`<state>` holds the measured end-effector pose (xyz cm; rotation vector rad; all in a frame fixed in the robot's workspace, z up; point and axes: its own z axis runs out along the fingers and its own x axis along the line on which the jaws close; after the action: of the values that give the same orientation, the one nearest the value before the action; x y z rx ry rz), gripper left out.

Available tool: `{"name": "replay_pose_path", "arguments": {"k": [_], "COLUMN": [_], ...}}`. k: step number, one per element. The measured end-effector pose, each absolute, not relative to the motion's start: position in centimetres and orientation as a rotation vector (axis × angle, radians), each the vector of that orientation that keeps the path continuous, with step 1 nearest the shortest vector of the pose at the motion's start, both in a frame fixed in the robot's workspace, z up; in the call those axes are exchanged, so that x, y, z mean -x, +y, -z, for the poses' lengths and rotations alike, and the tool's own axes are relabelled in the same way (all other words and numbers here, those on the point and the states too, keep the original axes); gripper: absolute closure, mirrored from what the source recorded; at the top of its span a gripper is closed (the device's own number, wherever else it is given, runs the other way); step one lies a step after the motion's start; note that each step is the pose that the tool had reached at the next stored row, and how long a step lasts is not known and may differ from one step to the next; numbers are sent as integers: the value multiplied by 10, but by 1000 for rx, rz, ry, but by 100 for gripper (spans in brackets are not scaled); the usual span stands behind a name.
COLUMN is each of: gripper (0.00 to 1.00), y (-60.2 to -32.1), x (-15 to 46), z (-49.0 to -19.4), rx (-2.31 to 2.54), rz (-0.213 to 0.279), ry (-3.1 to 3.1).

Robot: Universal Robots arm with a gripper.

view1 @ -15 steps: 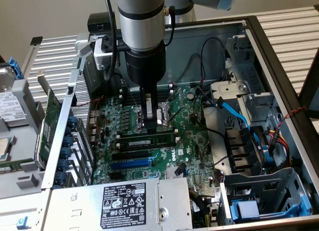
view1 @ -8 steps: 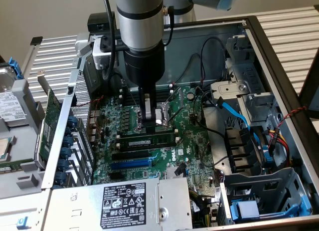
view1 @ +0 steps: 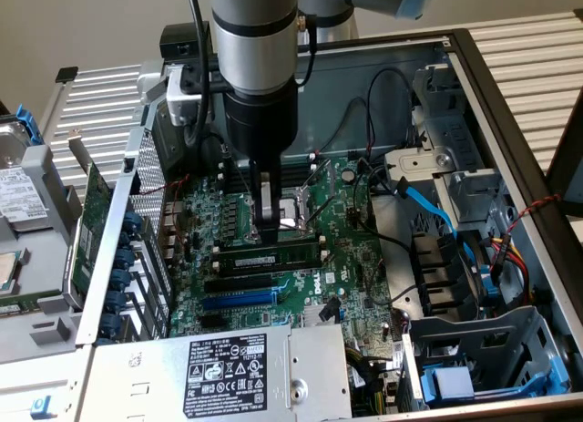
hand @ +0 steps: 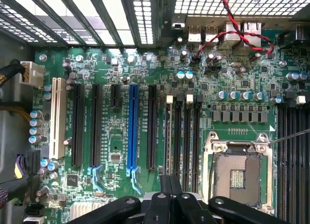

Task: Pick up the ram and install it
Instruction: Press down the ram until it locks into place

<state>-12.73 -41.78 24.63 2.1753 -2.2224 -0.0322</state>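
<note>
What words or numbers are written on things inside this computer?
Nothing reads for sure.
Black label on the silver power supply: white print and symbols, too small.
Pale label strip on the ram: too small.
White logo on the motherboard: blurred.
White sticker on the drive: blurred.

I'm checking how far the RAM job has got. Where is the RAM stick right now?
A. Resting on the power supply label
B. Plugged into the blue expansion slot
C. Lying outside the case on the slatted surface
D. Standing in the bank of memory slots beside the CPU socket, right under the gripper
D: in the exterior view the ram stands edge-up on the motherboard beside the CPU socket, directly below the shut gripper.
</note>
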Motion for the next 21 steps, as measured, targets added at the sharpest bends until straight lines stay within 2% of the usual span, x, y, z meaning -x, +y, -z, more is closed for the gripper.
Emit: {"name": "replay_pose_path", "arguments": {"k": [21], "gripper": [89], "y": [-413], "x": [129], "z": [-237], "rx": [-2174], "rz": [8], "ry": [-2221]}}
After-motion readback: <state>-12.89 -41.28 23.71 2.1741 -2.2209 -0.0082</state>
